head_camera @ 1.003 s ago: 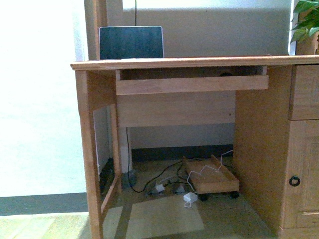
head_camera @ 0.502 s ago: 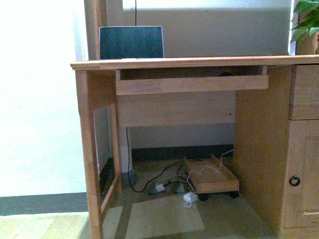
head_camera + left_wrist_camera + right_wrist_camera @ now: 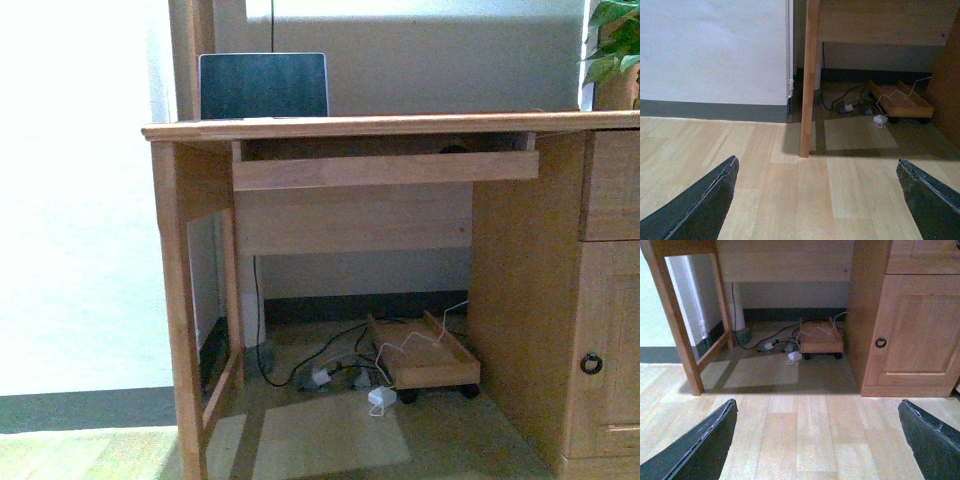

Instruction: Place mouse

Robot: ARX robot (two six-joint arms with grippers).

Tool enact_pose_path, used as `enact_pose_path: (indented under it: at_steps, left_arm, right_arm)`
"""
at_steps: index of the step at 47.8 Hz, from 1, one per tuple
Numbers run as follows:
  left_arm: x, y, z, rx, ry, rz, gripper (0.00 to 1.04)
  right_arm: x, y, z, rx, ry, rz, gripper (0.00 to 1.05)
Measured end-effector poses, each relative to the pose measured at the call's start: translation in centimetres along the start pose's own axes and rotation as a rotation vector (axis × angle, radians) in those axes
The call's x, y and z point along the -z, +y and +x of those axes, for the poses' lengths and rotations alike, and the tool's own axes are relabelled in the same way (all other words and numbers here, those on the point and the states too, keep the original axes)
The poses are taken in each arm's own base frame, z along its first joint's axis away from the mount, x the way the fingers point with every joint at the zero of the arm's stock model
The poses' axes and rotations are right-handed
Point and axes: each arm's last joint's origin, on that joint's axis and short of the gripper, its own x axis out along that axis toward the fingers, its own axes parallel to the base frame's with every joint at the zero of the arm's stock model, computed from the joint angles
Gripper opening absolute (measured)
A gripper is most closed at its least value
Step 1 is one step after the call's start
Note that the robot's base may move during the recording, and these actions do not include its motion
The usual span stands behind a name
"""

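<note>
Left wrist view: left pincer (image 3: 816,161) spread wide (empty) over the floor (image 3: 790,200); right pincer (image 3: 817,403) likewise wide.

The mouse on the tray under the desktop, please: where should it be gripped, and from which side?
Probably across its two flanks, coming in level from the front. Only the dark domed top of the mouse shows above the tray rail, and the desktop close overhead bars a top-down reach.
</note>
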Motion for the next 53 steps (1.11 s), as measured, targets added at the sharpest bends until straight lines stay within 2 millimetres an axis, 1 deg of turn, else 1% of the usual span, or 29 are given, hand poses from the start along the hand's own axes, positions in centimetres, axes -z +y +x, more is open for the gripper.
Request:
enact_pose_path:
  at_steps: [53]
  left_arm:
    - [0.00,0.00,0.00,0.000,0.000,0.000,0.97]
  right_arm:
    - [0.00,0.00,0.00,0.000,0.000,0.000,0.97]
